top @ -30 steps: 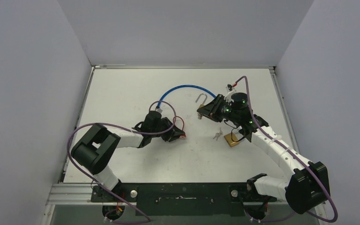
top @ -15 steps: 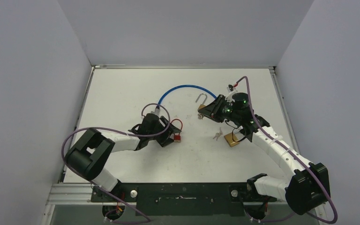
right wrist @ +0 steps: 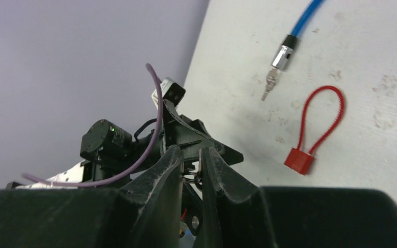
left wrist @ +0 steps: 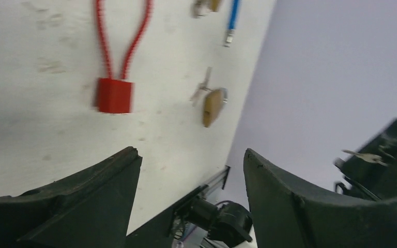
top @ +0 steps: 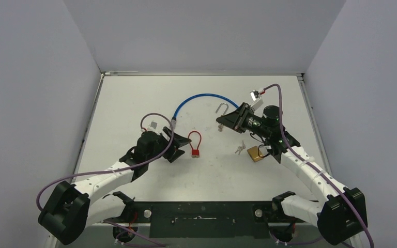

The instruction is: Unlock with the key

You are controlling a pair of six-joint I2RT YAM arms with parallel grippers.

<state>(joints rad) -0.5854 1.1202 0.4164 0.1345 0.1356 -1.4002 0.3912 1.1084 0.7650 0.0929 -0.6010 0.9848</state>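
Left gripper jaws stand apart over table, red lock just ahead; right gripper pinches key, contact hard to see.

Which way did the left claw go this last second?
Yes, moved: the left claw backed left and up, off the red padlock.

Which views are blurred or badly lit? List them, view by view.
Left wrist: blurred, with soft edges on the red lock and brass lock. Right wrist: the table is sharp, but the near right pincer is dark and lacks detail. Top: sharp and evenly lit, with faint shadows and no glare.
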